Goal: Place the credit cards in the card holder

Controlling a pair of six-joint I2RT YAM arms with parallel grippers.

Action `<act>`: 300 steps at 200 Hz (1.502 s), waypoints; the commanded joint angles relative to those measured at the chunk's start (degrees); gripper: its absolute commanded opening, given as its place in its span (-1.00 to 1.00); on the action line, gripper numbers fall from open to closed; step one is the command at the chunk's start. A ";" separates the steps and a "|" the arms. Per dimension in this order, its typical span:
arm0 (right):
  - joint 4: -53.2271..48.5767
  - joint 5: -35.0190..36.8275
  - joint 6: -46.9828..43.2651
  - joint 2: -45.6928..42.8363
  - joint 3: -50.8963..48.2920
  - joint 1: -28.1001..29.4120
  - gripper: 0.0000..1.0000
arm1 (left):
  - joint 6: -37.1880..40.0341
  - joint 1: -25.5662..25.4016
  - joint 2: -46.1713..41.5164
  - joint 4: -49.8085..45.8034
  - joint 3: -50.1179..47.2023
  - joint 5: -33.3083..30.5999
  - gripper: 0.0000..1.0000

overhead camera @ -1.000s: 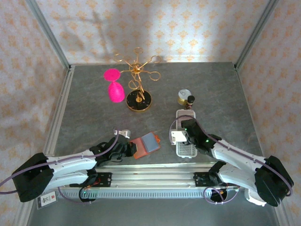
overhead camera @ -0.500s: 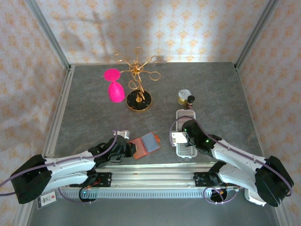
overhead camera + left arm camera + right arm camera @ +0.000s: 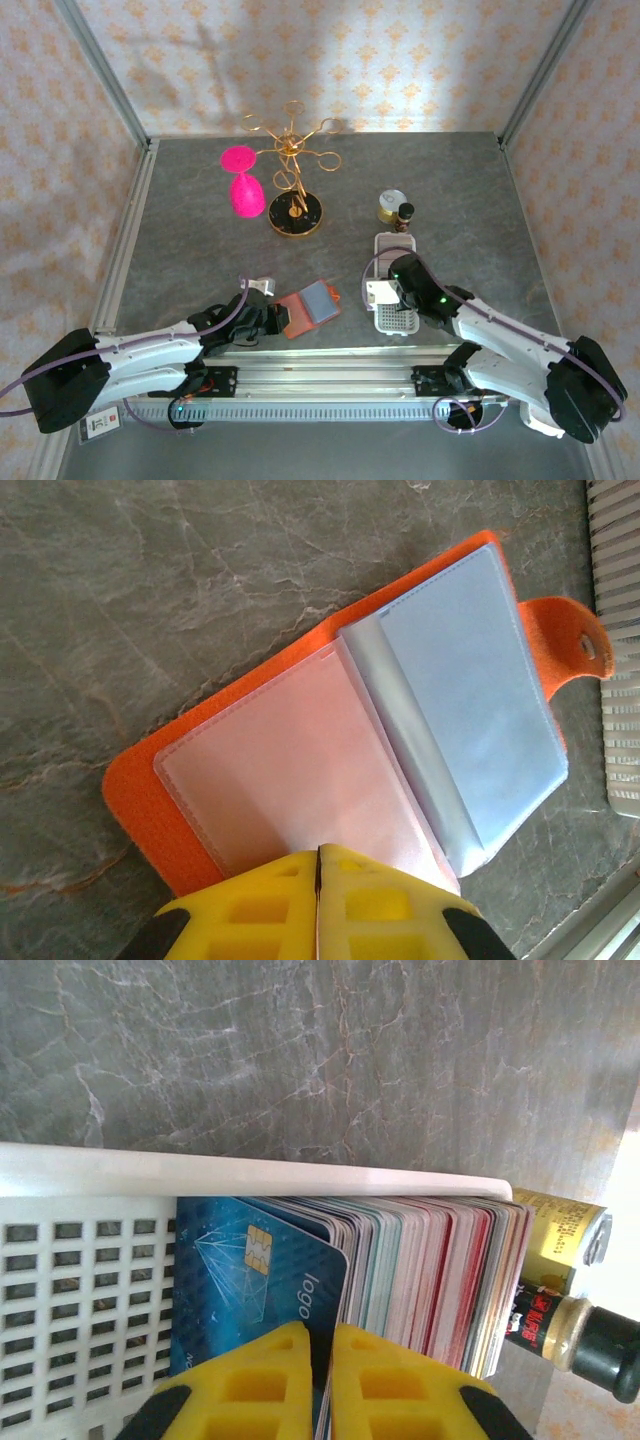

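Extraction judged in hand: teal-blue plastic credit card point(image 3: 255, 1280), in white slotted tray point(image 3: 90, 1250), is clamped by right gripper point(image 3: 321, 1360); open orange-red card holder point(image 3: 290, 750) by left gripper point(image 3: 318, 880). Straight lift required next.

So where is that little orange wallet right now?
In the top view the card holder lies open on the table near the middle of the front edge, with the left pincer at its left side and the white slotted tray to its right.
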 commanded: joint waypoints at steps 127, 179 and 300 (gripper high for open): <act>-16.62 -3.68 10.78 -4.41 8.29 0.01 -1.00 | -0.95 0.34 -1.40 -0.61 -0.20 -1.54 -0.74; -26.40 -10.65 19.91 -7.67 12.44 1.07 -1.00 | -0.61 0.35 -1.45 -2.90 1.22 -2.15 -0.52; -6.94 -22.71 74.21 -5.74 23.24 2.22 -1.00 | 0.03 0.35 -1.35 -10.39 4.92 -5.56 -0.25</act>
